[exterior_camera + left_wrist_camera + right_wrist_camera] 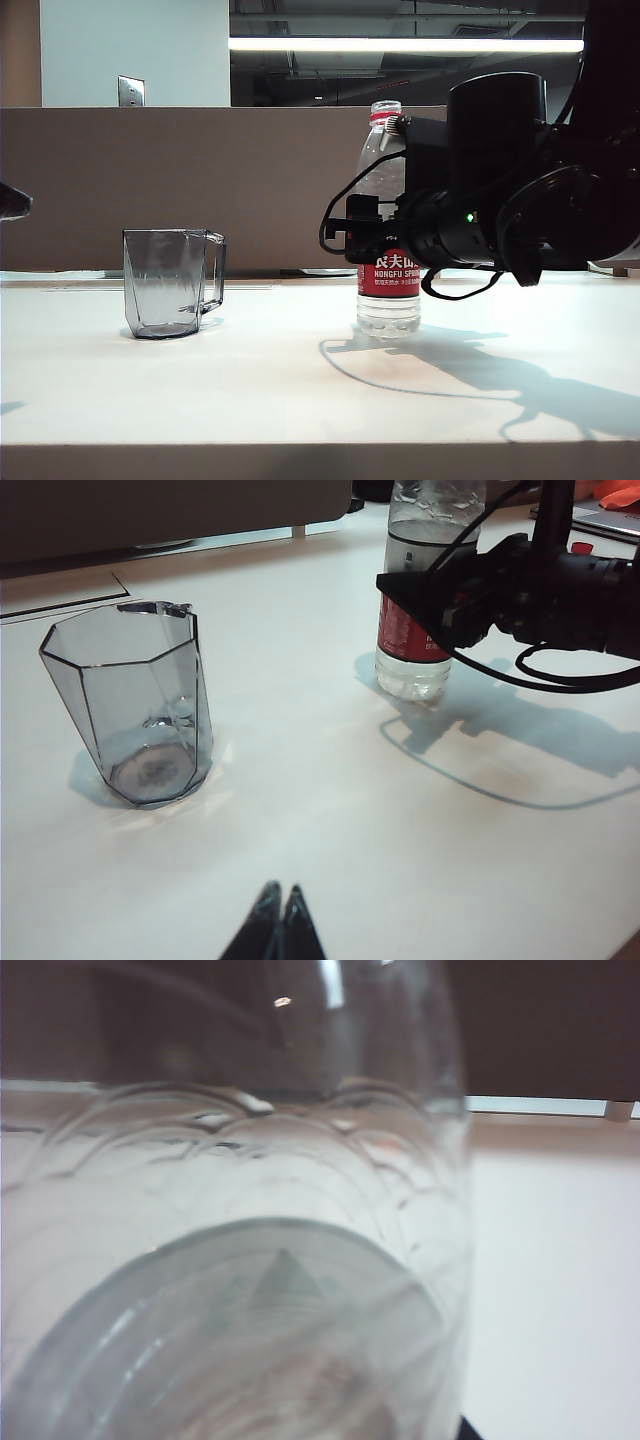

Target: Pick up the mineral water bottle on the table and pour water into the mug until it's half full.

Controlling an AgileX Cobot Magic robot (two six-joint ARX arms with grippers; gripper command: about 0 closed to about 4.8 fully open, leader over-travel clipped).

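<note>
The mineral water bottle (388, 300) stands upright on the table (250, 370), right of centre, with a red neck ring and a red label. Water fills most of it. My right gripper (372, 240) reaches in from the right at label height, its fingers closed on the bottle's (412, 670) sides. In the right wrist view the clear bottle (230, 1260) fills the picture and one dark fingertip (470, 1432) shows beside it. The smoky-grey mug (165, 282) stands to the left, handle toward the bottle, and looks empty (135, 715). My left gripper (280, 892) hovers shut, short of the mug.
A brown partition (200, 180) runs behind the table. The right arm's black cable (460, 290) droops beside the bottle. Papers (60, 595) lie at the table's back edge. The tan front edge (300, 460) is near the camera.
</note>
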